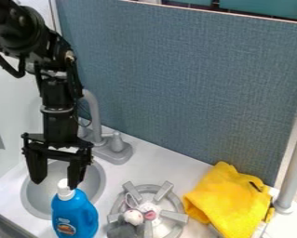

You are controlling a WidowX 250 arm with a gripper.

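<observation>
The black gripper (55,183) hangs down over the grey sink (101,182) at the left, its two fingers spread wide with nothing held between them. Just below them a blue bottle (75,214) with a white cap (64,190) stands upright at the sink's front right edge. The right fingertip overlaps the cap's upper right side in the view; whether they touch I cannot tell. On the grey burner (173,215) right of the bottle lies a small plush toy (133,217) in white, pink and grey. A crumpled yellow cloth (228,200) rests farther right.
Behind the sink a grey faucet (94,114) rises on its base, close to the arm's right side. A blue-grey panel (194,88) borders the back of the white counter (151,160). At the right edge a grey pole (293,167) stands beside the cloth.
</observation>
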